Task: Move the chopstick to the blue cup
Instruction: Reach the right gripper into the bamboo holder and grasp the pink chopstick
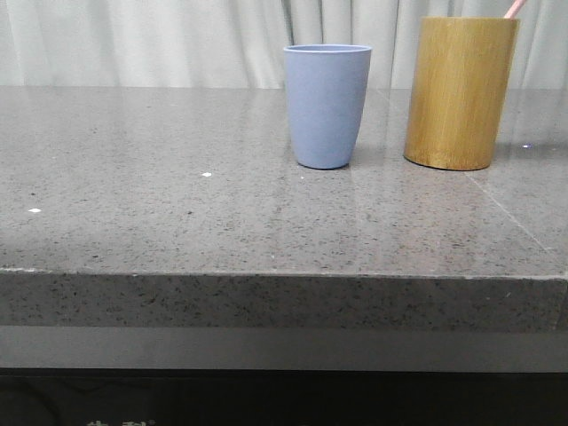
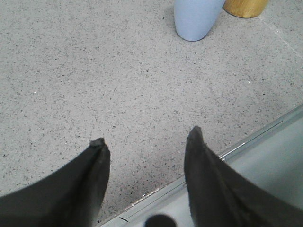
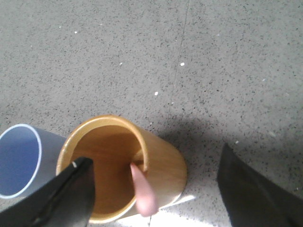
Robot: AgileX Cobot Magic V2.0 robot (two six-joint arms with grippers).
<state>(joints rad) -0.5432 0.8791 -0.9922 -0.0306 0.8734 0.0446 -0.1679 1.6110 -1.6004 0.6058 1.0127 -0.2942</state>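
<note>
Grey speckled table (image 1: 177,204), chopstick (image 3: 142,189) in bamboo holder (image 1: 460,93), blue cup (image 1: 326,105) unmarked, both grippers (image 2: 147,142) (image 3: 156,165) spread.

Light blue-grey blue cup (image 1: 326,105), yellow-brown bamboo holder (image 1: 460,91), pale pink chopstick (image 3: 143,191), grey speckled stone table (image 1: 160,195), black gripper fingers (image 2: 85,182), white pleated curtain (image 1: 133,40)

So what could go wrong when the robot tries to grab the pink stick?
The chopstick leans on the bamboo holder rim, so the open right gripper might hit that rim and tip the holder. The stick is thin, so the fingers could close beside it and miss. The blue cup stands close beside the holder, so a swinging stick might knock it.
</note>
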